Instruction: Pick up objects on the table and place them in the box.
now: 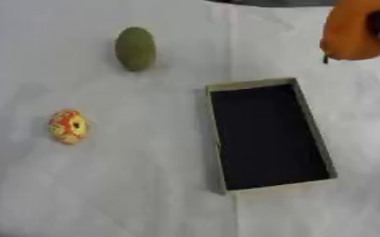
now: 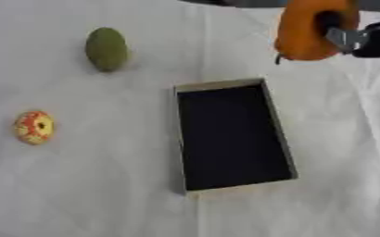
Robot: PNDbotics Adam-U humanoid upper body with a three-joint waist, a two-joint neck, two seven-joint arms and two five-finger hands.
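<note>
The box sits right of the oval fruit, with the round toy nearer, far left.

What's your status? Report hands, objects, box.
Right hand shut on orange object, beyond the box. Left hand out of view. Box empty. Green object and red-and-yellow one on table, left of box.

We see a table covered in white, creased cloth. On it lie an open rectangular cardboard box with a dark inside, a green oval fruit, and a small yellow-and-red round object well left of the box.
</note>
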